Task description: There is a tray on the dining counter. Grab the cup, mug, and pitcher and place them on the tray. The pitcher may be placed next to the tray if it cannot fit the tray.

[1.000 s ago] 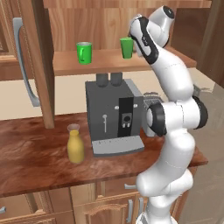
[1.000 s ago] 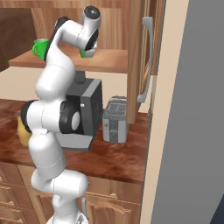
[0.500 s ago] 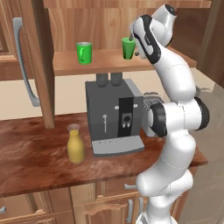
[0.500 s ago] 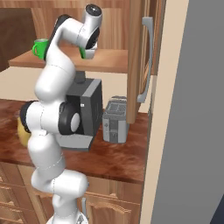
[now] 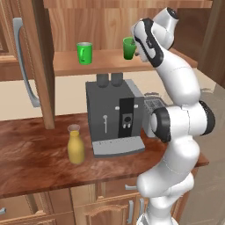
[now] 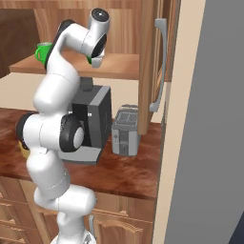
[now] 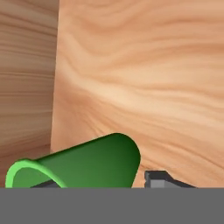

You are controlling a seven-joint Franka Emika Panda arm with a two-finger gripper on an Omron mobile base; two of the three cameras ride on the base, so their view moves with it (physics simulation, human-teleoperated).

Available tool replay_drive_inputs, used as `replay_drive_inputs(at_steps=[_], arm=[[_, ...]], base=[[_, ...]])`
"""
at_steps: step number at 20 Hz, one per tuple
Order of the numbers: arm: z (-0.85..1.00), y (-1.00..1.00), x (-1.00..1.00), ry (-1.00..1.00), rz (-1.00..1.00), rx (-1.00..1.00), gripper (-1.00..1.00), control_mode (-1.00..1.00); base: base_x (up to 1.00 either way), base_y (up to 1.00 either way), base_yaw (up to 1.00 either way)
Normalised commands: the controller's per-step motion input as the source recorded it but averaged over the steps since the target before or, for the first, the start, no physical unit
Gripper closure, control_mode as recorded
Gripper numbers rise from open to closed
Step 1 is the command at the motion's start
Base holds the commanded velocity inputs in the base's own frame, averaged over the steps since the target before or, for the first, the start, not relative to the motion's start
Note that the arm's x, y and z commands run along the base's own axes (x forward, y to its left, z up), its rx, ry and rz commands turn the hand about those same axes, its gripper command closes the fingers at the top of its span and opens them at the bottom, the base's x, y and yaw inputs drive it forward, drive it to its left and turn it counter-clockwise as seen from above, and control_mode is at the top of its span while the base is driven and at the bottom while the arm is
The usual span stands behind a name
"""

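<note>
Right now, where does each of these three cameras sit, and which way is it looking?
Left base view: behind the arm on its left, looking forward and down at the coffee machine, pitcher, mug and cup; the white arm rises lower right.
Right base view: behind on its right, facing the toaster; the arm rises lower left.
Hand view: on the hand, looking along the gripper at the cup and wood panels.
Both base views share the coffee machine and shelf.
</note>
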Motion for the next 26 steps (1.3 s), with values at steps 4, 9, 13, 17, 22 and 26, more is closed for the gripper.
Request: replay_drive_inputs(at_steps=[4, 9, 13, 17, 22, 26], arm=[[0.00, 0.00, -0.12, -0.02, 0.00, 0.00, 1.00, -1.00], [0.00, -0.06, -0.82, -0.14, 0.00, 0.00, 1.00, -1.00], [0.00, -0.06, -1.00, -0.14, 0.00, 0.00, 1.00, -1.00], [0.00, -0.07, -1.00, -0.03, 0.01, 0.00, 1.00, -1.00], [0.00, -0.11, -1.00, 0.11, 0.06, -0.02, 1.00, -1.00], [0.00, 0.00, -1.00, 0.26, 0.03, -0.08, 1.00, -1.00]], base=[[0.00, 0.00, 0.00], [0.00, 0.00, 0.00], [0.00, 0.00, 0.00], [0.00, 0.00, 0.00], [0.00, 0.00, 0.00], [0.00, 0.00, 0.00]])
